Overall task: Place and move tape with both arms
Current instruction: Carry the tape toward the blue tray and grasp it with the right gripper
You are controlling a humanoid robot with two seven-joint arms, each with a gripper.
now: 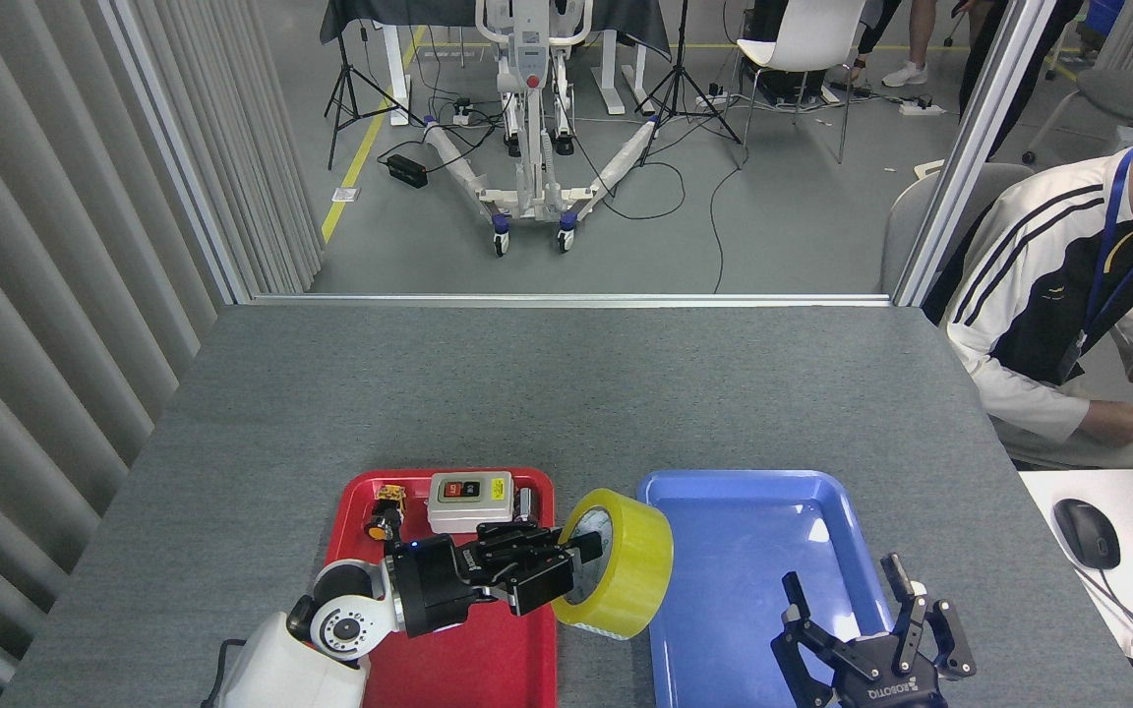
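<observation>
The yellow tape [626, 562] is lifted off the red tray [448, 669], tilted nearly on edge over the gap between the red tray and the blue tray [753, 551]. My left gripper [566, 565] is shut on the tape, its fingers gripping the near rim and reaching into the centre hole. My right gripper [857, 624] hovers well above the near part of the blue tray with its fingers spread open and nothing between them.
On the red tray's far end sit a grey switch box [469, 501], a small yellow-black button [385, 511] and a small dark cylinder [525, 504]. A seated person [1068, 295] is at the right, with a mouse [1085, 532] on a white desk.
</observation>
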